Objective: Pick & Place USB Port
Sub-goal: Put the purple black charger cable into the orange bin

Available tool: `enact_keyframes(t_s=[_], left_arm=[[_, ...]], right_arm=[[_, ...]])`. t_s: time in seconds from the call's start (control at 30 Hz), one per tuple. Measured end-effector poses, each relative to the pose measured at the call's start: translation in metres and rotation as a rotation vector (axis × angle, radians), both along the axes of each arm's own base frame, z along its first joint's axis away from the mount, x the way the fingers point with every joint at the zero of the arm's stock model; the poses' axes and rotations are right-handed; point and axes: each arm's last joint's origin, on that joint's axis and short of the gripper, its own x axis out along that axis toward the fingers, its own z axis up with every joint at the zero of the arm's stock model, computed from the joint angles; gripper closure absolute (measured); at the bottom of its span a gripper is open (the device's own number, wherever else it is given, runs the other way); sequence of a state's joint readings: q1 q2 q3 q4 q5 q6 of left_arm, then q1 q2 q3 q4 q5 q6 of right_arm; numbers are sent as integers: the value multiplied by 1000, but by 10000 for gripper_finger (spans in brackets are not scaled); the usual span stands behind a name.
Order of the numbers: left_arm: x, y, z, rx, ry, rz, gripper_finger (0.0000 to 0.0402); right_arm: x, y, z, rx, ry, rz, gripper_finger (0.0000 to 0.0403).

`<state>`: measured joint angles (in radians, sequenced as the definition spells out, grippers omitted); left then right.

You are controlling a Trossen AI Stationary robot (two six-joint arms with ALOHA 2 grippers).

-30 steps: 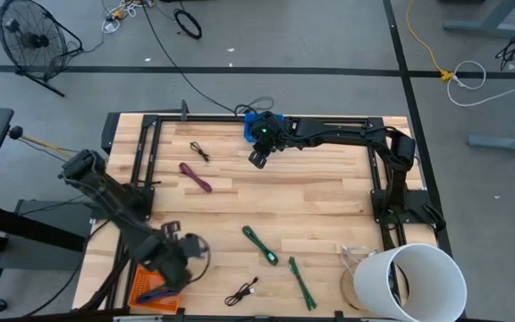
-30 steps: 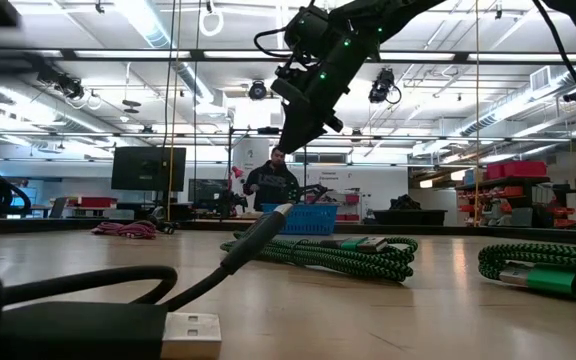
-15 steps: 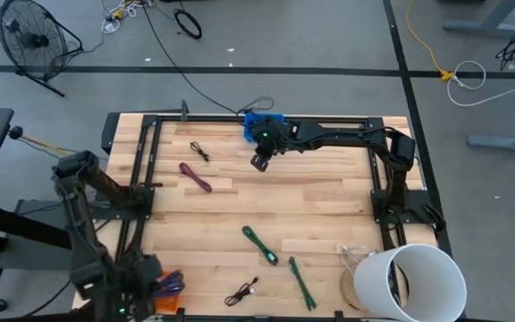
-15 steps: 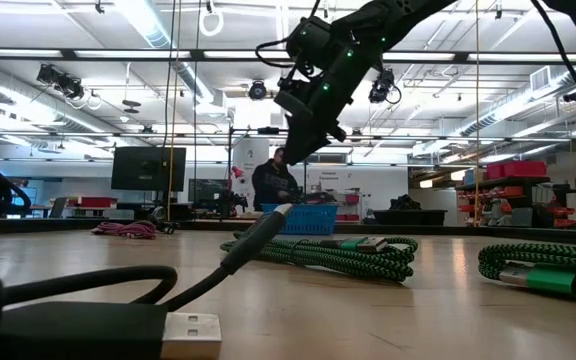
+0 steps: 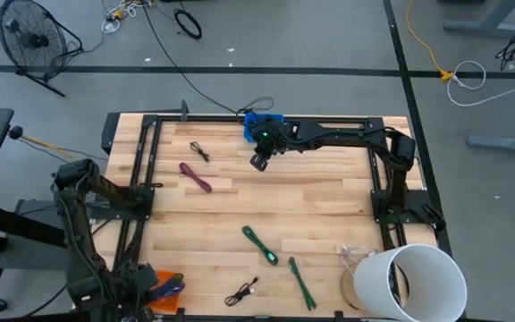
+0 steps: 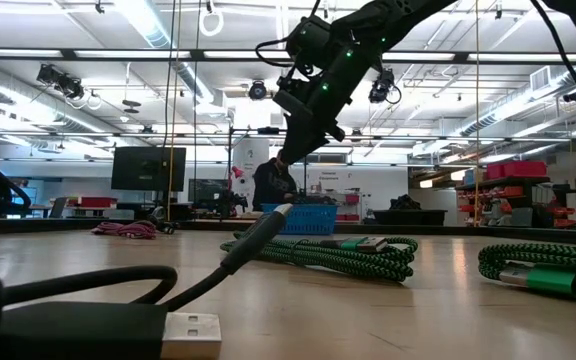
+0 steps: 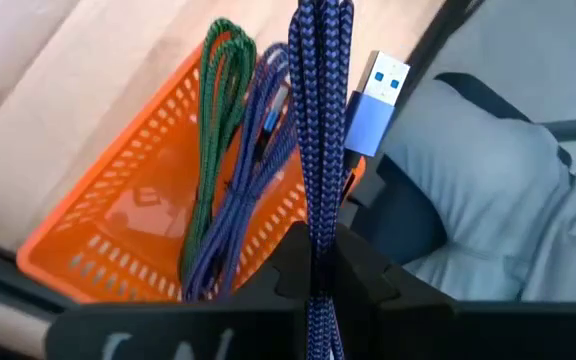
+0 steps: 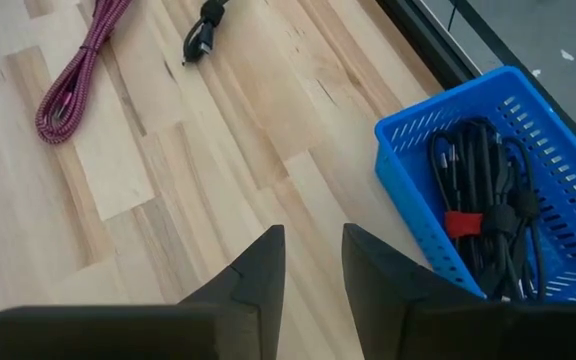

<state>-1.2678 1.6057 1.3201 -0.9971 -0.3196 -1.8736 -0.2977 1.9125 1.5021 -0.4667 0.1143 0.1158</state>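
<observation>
My left gripper (image 5: 144, 288) is at the table's near left corner, over an orange basket (image 5: 156, 300). It is shut on a blue braided USB cable (image 7: 320, 130) whose light-blue plug (image 7: 378, 88) sticks out past the fingers. In the left wrist view the orange basket (image 7: 118, 215) holds green and blue cables. My right gripper (image 5: 258, 162) hangs open above the far middle of the table, beside a blue basket (image 8: 468, 210) of black cables. A maroon cable (image 5: 195, 176), a small black one (image 5: 199, 152), two green ones (image 5: 260, 244) and another black one (image 5: 241, 292) lie flat on the wood. My left gripper pinches the folded bundle of the blue cable (image 7: 318, 240) between its two fingers, several strands together, with the fingers lying across them. The bundle runs on past the fingertips over the orange basket, plug end free. Whether it touches the basket's contents I cannot tell.
A white bucket (image 5: 409, 282) stands at the near right corner. A black frame (image 5: 146, 134) edges the table's left, far and right sides. In the low view a black USB cable (image 6: 88, 320) and green cables (image 6: 338, 250) lie close to the camera. A person stands far behind.
My left gripper has swung from over the near left part of the table toward the near left corner, carrying the blue cable, and now hangs over the orange basket. It has stayed shut on the cable.
</observation>
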Motion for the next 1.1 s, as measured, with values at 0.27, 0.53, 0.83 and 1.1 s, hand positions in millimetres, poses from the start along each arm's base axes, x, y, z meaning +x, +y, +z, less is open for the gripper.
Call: enact_keyframes(t_s=[0.27,0.53,0.83,1.1], left_arm=[[2,-5,-9,21,4,2,381],[1,1,-19,97,19,-42,381],[-3,13,-47,157,101,-28,381],[1,16,-49,187,64,-32,381]], right_arm=[[0,0,0,0,-3,0,298],[1,0,1,-2,-10,-1,298],[1,0,1,-1,-11,-1,298],[1,0,1,-3,-19,-1,298]])
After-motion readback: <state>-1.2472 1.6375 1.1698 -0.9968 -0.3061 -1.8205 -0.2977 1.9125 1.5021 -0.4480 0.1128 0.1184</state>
